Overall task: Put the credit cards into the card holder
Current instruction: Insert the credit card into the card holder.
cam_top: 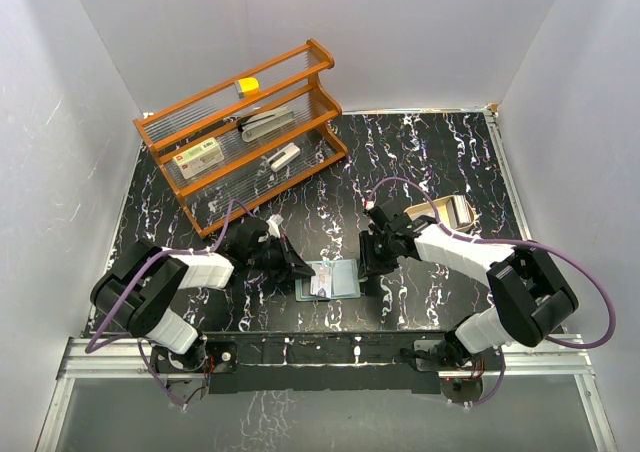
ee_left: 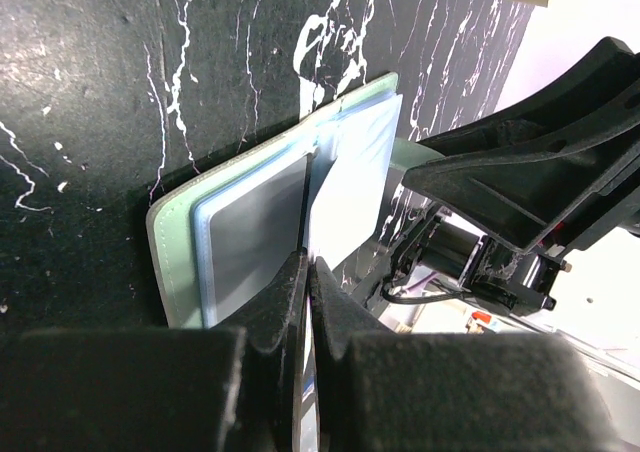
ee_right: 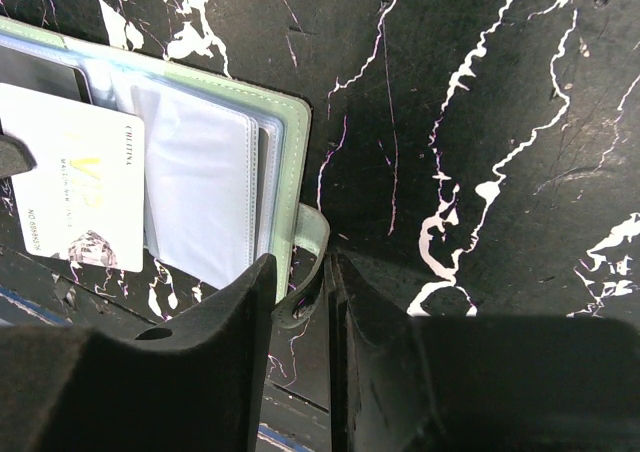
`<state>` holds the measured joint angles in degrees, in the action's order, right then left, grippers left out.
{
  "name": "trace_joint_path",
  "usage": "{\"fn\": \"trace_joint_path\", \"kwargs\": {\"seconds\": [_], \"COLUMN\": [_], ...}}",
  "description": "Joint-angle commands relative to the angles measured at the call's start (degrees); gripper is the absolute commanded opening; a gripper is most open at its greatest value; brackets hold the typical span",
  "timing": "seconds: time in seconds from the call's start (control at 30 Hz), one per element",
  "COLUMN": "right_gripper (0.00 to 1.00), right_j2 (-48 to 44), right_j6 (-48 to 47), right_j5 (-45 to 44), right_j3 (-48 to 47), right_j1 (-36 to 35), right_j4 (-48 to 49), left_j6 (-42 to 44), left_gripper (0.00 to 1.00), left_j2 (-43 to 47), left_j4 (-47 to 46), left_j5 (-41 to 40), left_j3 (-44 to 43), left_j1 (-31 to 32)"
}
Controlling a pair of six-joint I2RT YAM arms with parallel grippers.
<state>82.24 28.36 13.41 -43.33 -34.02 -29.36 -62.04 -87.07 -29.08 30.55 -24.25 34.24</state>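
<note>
Left gripper (ee_left: 305, 272), low in the centre of its wrist view, has its jaws pressed together on one edge of a credit card (ee_right: 75, 187), which reaches out over a page of the open card holder (ee_right: 290, 142). By the look of it the card is light, stiff and slick, so a pinch on one edge should be enough. It could still pivot or slide if its leading corner catches a sleeve mouth, and a shallow angle looks wise. Just beyond, the holder lies spread open on the black marbled table (cam_top: 430, 152), at lower centre of the top view. Its clear sleeves look soft and floppy, and the whole case is probably light enough to skid when pushed. At its far side the right gripper (ee_right: 302, 272) straddles the pale-green snap strap (ee_right: 312, 234) with jaws narrowly parted; whether it actually pinches the strap I cannot tell. That strap seems the sensible anchor.
</note>
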Motion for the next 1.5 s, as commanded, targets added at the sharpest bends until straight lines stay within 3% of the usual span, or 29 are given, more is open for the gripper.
{"fn": "trace_joint_path", "kwargs": {"seconds": [0.0, 0.87, 1.47], "right_gripper": [0.24, 0.18, 0.17], "right_j2": [-0.3, 0.1, 0.1], "right_j6": [-0.7, -0.6, -0.5], "right_j5": [0.0, 0.9, 1.3], "right_j3": [0.3, 1.0, 1.1], "right_j1": [-0.3, -0.3, -0.3], "right_j4": [2.7, 3.6, 3.8], "left_j6": [1.5, -2.1, 2.5], "left_gripper": [0.00, 0.00, 0.00], "left_j2": [-0.7, -4.0, 0.5], "left_j4": [-0.1, -5.7, 2.4], "left_j5": [-1.3, -0.5, -1.4], "left_j3": [0.2, -0.8, -0.6], "left_j1": [-0.2, 0.6, 0.6]}}
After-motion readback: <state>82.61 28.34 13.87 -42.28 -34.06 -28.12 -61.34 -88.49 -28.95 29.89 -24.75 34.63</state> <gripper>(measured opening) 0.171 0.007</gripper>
